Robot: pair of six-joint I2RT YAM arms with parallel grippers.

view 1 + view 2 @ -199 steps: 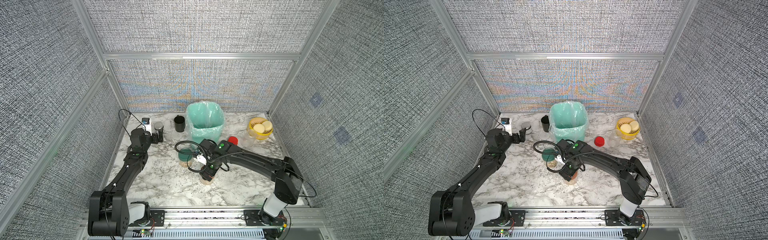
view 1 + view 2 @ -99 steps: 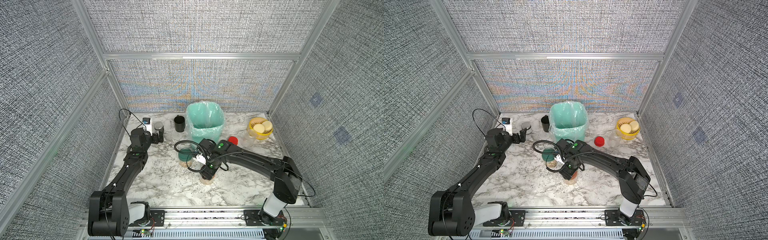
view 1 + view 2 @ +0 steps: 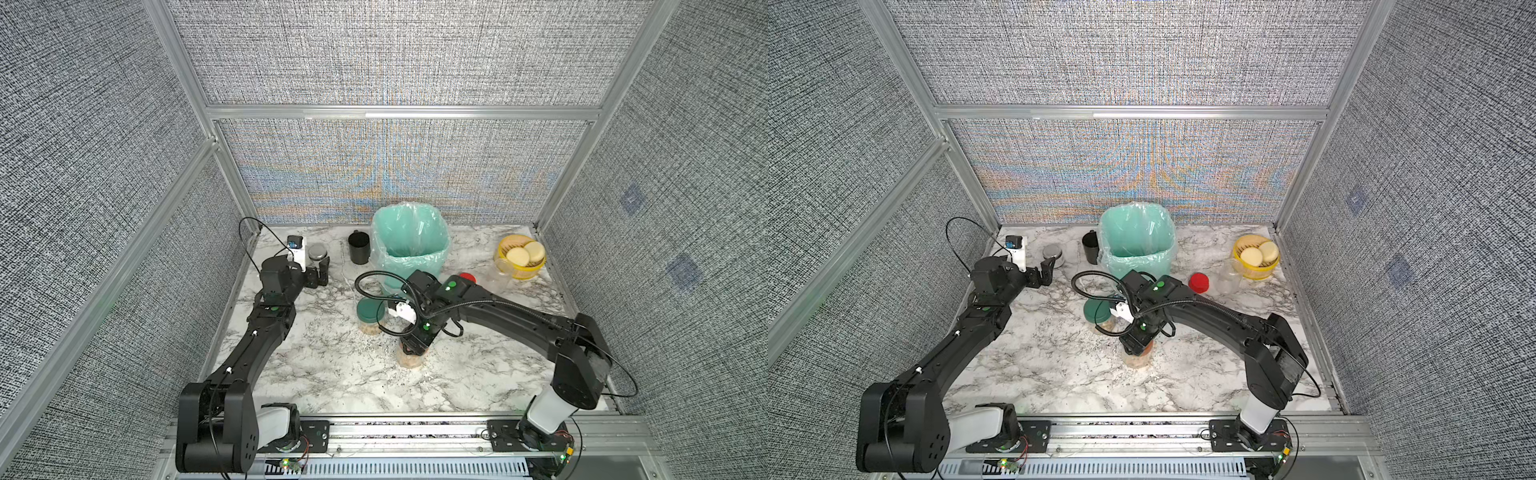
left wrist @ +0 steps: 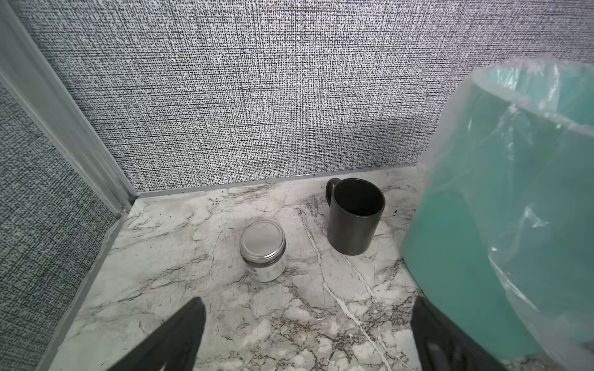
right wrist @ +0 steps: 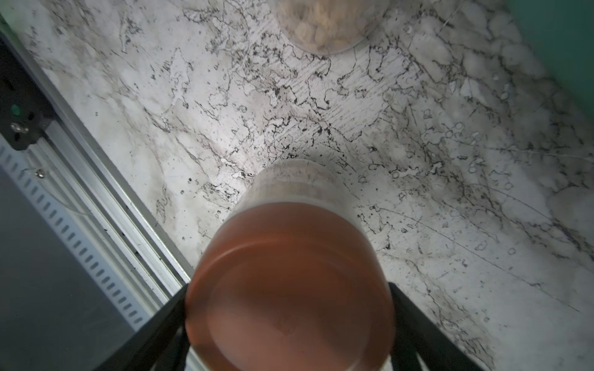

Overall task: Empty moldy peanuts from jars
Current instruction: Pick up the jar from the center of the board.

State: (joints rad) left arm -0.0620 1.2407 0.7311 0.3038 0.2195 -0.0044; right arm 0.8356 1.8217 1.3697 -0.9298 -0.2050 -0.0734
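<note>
- We take the teal lined bin (image 3: 415,266), at the back of the marble desk (image 3: 332,374), as the reference for every position below.
- The right claw (image 5: 289,290) points downward in front of the bin, toward the arm bases. It is clenched on the terracotta lid (image 5: 289,257) of the orange-lidded jar (image 3: 410,360). In the right wrist view we note a black finger (image 5: 160,327) pressed against each side of that lid.
- The orange-lidded jar stands upright on the desk, well in front of the bin. A tan fill shows through its clear wall in both top views.
- The green-lidded jar (image 3: 370,308) stands upright with its lid on, just in front of the bin, between the bin and the grasped jar. The moldy peanuts (image 5: 321,25) show through its lower part.
- The red lid (image 3: 1198,282) sits near the bin on its right-arm side. A clear lidless jar (image 3: 1227,279) stands just beyond it, farther from the bin. We cannot make out its contents.
- The left claw (image 4: 308,303) is released, fingers spread wide and gripping nothing, on the bin's left-arm side. It faces the silver-lidded tin (image 4: 263,250) and the black mug (image 4: 355,221). The mug stands just beside the bin, the tin farther out.
- The yellow bowl (image 3: 503,246), holding cream discs (image 3: 518,256), sits well off the bin's right-arm side.
</note>
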